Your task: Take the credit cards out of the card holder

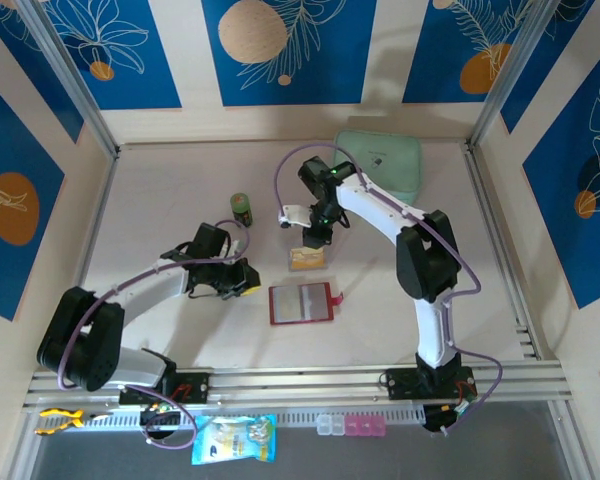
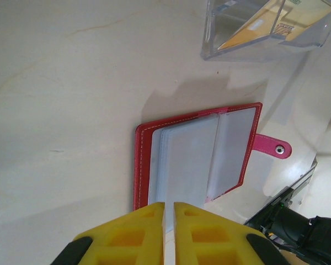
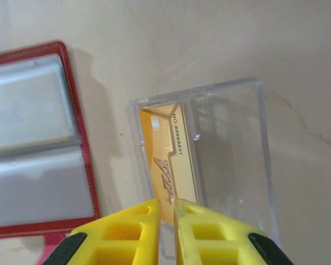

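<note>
- Plainly, the red card holder (image 1: 302,303) is laid open and flat on the table (image 1: 180,170), sleeves up. In the top view its long side runs left to right, and its pink snap tab (image 1: 337,297) points toward the right arm's side.
- One tan-orange credit card (image 3: 168,160) is seen outside it, leaning in a clear plastic box (image 3: 231,165) just beyond the holder's far edge. Whether any card is left in the greyish sleeves cannot be told.
- The left claw (image 2: 169,210) is the nearer to the holder. It is held just off the holder's left edge, fingers together on nothing, with the holder straight ahead.
- The right claw (image 3: 166,205) is poised over the box with a thin slit between its fingers. The card's near end runs up to that slit, but a pinch cannot be confirmed.
- The card's printing is given by the right wrist view, the stacked sleeves by the left wrist view, and the two arms' layout by the top view.
</note>
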`<state>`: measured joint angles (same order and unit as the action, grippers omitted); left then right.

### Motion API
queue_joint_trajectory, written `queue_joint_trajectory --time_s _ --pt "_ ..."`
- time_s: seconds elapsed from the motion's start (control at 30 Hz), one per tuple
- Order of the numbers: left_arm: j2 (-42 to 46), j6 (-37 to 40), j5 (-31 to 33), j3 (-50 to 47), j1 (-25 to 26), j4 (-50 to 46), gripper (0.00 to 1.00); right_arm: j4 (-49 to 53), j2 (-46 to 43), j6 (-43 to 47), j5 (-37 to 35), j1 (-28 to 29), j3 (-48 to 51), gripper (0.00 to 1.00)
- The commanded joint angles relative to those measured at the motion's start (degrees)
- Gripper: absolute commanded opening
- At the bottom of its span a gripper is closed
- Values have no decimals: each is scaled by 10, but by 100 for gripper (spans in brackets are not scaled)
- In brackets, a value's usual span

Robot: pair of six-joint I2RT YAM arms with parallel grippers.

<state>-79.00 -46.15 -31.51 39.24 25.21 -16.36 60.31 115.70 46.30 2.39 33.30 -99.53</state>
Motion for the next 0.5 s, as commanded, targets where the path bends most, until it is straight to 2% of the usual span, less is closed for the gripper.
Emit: queue_joint_trajectory --time_s 0.0,0.2,0.47 --pt "-13 -5 -14 0 10 14 11 -40 -44 -94 47 0 26 15" --pt "-28 -15 -16 0 28 30 10 -131 -92 -282 74 3 114 14" --pt "-47 -17 -13 4 48 37 9 -245 -166 -576 105 13 240 13"
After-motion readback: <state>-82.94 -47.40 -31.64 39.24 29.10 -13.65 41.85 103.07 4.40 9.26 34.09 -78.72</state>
